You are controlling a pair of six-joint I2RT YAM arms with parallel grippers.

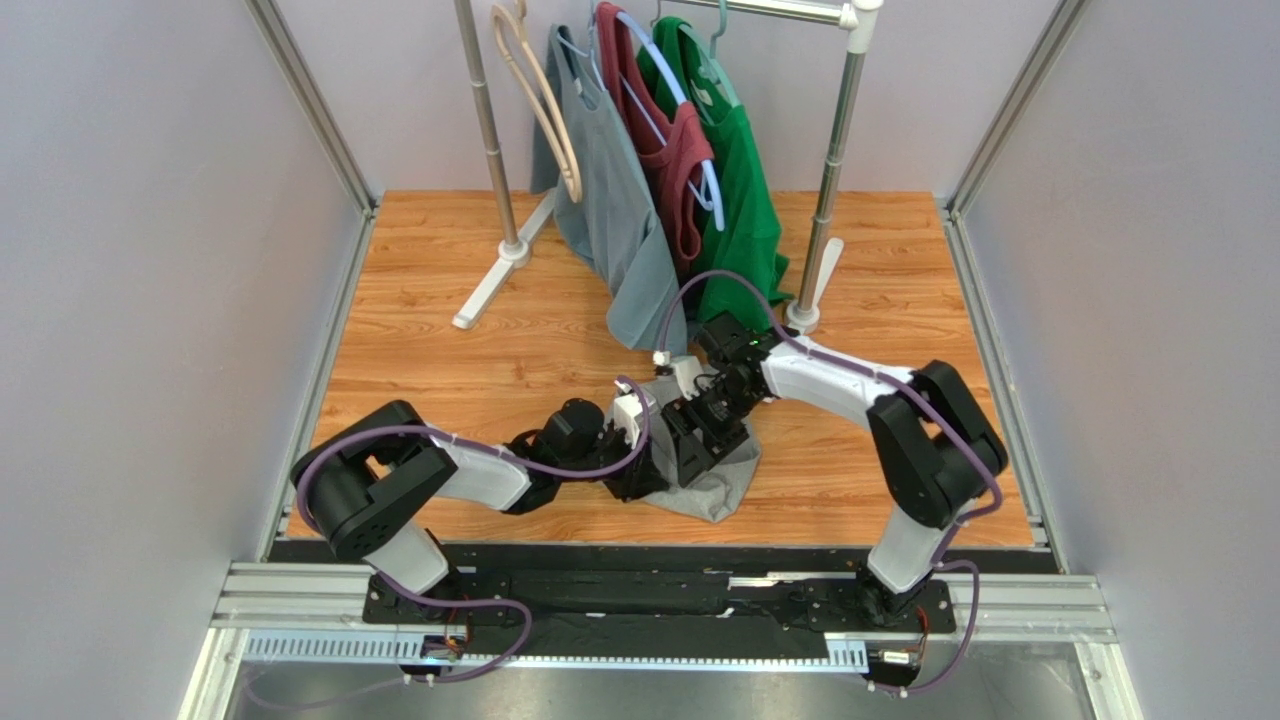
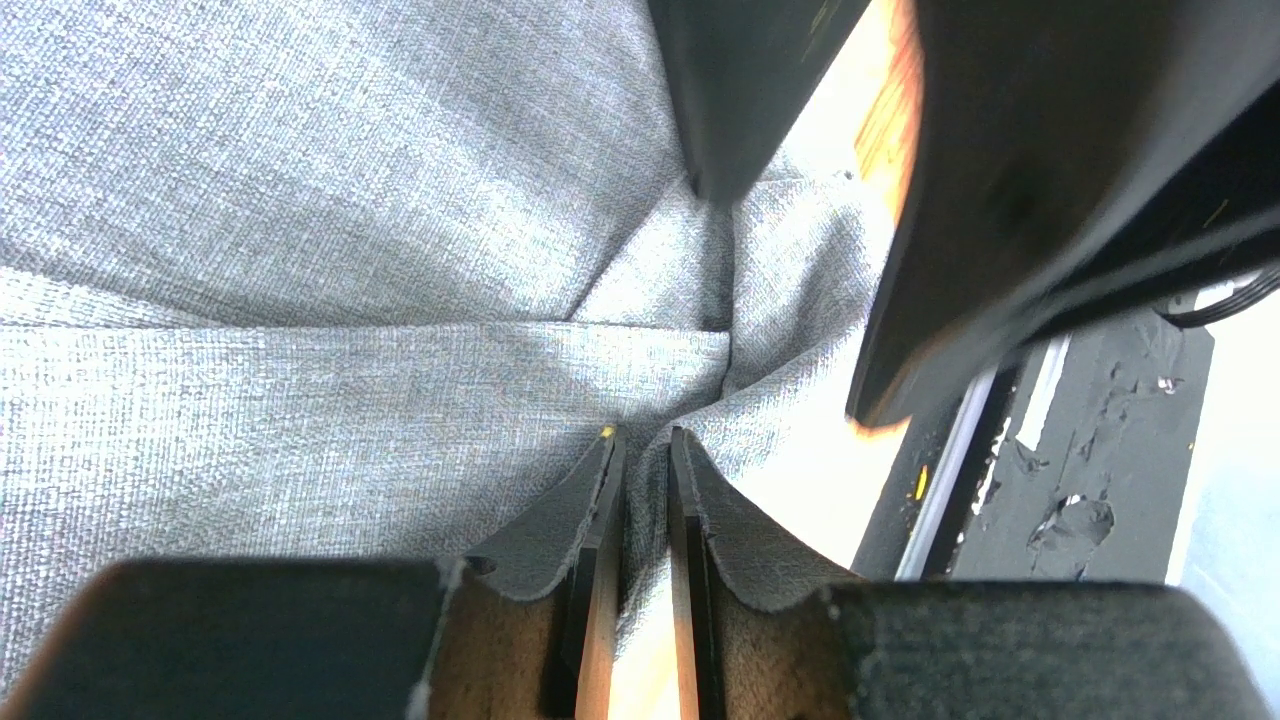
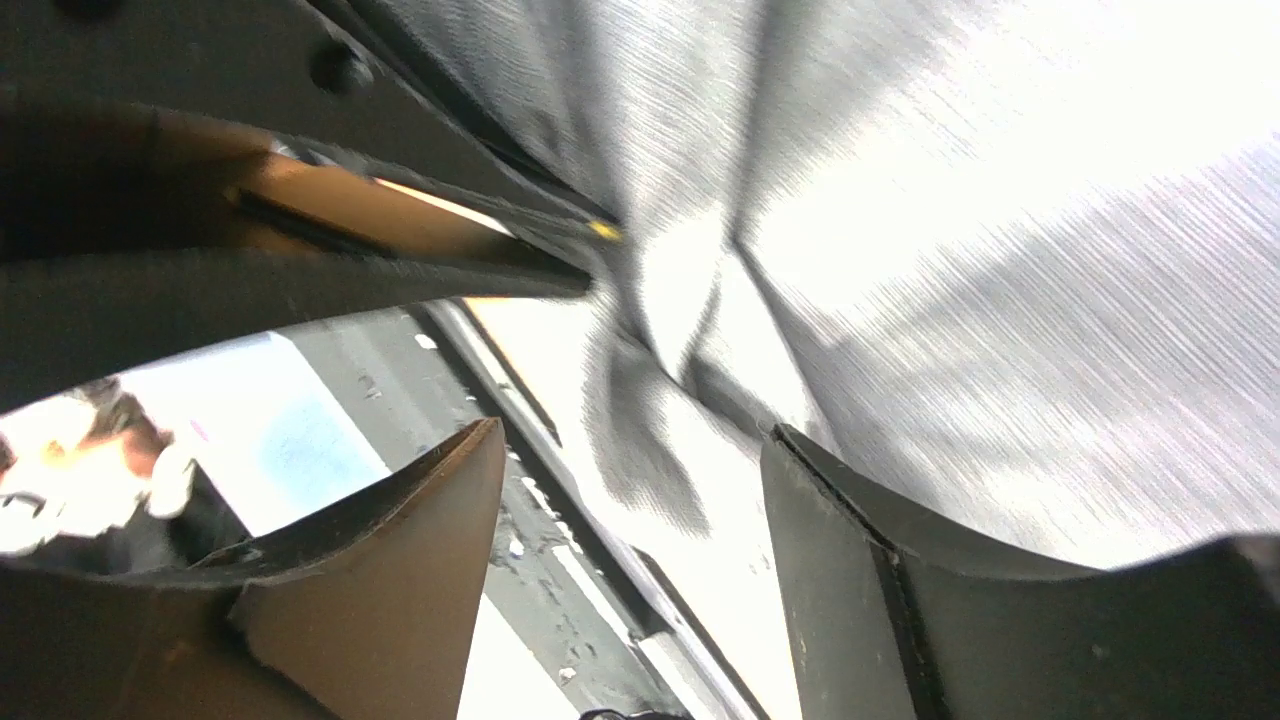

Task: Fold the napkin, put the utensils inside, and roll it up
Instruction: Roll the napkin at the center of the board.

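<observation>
**Fold stage, incomplete.** The napkin lies bunched on the bench close to the middle of the near edge, with both arms converging over it. The cloth is gathered into creases and ridges rather than laid in a flat, even fold, so the first step reads as under way at best. No fork appears in any view (it may be hidden under the cloth or the arms). On this evidence, placing the utensils and rolling the napkin are both left to do.

**Left tool**: the jaws stand almost together, with only a thin slit between them. A raised pleat of the napkin is pinched in that slit, and the creases in the cloth radiate from the pinch.

**Right tool**: the jaws stand wide apart and hold nothing. It hangs just beside the left tool, with a twisted ridge of the napkin showing in the gap between its jaws. Whether either jaw touches the cloth cannot be told.

At the far edge, a clothes rack carries hanging shirts, close behind the work.
</observation>
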